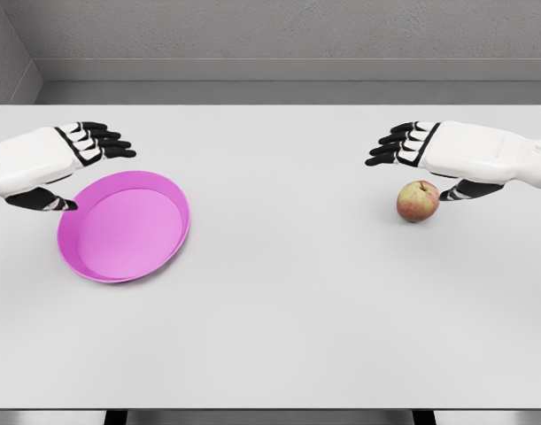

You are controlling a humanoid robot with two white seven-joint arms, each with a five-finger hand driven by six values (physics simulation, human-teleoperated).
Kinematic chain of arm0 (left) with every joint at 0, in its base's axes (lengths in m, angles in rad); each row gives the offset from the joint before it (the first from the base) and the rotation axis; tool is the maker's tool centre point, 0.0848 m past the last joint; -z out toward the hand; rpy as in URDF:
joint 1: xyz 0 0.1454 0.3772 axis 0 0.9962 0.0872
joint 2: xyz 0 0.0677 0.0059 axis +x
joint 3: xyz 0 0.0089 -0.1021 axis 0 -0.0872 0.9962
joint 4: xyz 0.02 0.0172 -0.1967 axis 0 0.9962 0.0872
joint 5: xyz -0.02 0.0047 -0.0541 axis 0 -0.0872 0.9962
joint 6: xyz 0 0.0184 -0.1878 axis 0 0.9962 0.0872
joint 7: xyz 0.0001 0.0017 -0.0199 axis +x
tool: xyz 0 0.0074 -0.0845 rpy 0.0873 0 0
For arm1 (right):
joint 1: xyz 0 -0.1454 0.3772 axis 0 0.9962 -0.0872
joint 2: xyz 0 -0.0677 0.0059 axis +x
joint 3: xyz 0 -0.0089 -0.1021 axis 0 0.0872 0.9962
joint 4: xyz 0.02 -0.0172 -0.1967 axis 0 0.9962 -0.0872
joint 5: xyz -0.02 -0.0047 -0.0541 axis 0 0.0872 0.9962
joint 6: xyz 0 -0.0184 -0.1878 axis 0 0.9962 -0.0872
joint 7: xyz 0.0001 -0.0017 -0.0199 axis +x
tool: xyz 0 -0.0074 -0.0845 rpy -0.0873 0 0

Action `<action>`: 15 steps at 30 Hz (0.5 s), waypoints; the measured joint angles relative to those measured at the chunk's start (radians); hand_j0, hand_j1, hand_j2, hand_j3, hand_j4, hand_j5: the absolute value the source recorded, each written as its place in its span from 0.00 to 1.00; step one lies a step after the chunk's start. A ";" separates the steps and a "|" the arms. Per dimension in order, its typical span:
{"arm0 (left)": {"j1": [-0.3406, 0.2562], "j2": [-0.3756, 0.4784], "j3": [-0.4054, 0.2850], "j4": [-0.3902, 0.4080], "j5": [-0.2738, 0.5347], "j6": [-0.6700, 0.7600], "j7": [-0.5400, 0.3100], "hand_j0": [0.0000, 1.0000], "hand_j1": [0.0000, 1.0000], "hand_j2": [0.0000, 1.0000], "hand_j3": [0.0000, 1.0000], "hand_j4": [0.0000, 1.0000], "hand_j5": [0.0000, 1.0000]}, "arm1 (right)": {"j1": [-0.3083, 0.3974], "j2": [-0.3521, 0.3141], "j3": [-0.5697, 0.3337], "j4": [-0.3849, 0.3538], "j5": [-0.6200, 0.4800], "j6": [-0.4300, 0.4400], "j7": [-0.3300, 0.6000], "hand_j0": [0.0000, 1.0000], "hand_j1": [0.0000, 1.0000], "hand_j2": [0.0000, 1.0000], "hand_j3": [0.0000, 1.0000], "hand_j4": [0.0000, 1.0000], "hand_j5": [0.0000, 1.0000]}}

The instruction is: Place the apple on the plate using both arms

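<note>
The apple [418, 201] is seen at three o'clock on the table [288, 336], just below the right hand [429, 150], whose fingers are spread and empty. It is judged light, firm and smooth, best gripped around its widest part.

Single view only: head camera, sitting above the near edge of the counter [279, 336] and looking forward and down across it. The far edge is showing near the top of the frame, with a grey wall [279, 35] rising behind it. The near edge is running along the bottom. Both arms are entering from the frame's sides, at mid height. The camera is standing at a moderate distance, taking in almost the whole counter top.
</note>
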State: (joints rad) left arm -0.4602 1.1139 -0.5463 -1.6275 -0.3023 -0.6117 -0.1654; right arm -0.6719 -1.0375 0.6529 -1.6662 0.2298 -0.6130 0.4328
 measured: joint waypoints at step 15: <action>-0.003 -0.002 0.000 -0.001 0.000 0.000 -0.022 1.00 1.00 1.00 1.00 1.00 1.00 | 0.037 -0.045 -0.007 0.010 -0.011 0.000 0.010 1.00 1.00 1.00 1.00 1.00 1.00</action>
State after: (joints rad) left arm -0.4633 1.1123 -0.5466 -1.6290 -0.3027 -0.6119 -0.1875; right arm -0.6351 -1.0822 0.6460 -1.6562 0.2183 -0.6132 0.4425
